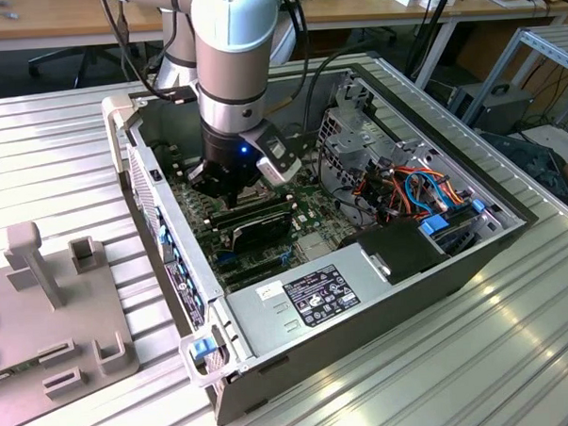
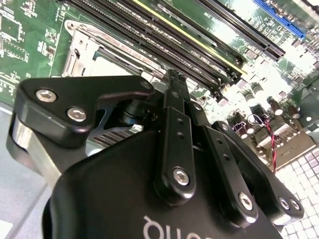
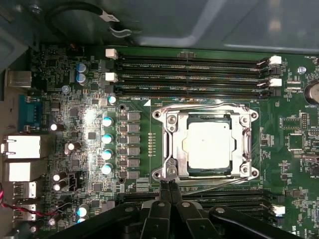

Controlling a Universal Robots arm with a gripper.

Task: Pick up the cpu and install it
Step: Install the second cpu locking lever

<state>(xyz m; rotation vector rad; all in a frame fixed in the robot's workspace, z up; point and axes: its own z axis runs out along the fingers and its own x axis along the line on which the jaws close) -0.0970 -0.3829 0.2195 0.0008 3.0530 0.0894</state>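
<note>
CPU seated in its socket, gripper empty above it

CPU [image 3: 210, 145] lies inside the socket frame [image 3: 164, 149] on the motherboard [image 3: 289, 144], between the two banks of memory slots [image 3: 189, 74], inside the open computer case [image 1: 382, 294]. The gripper [image 3: 169, 186] hovers at the frame's edge, fingers pressed together and holding nothing. Placement looks finished; judging by that, what remains calls for securing the socket frame.
</note>
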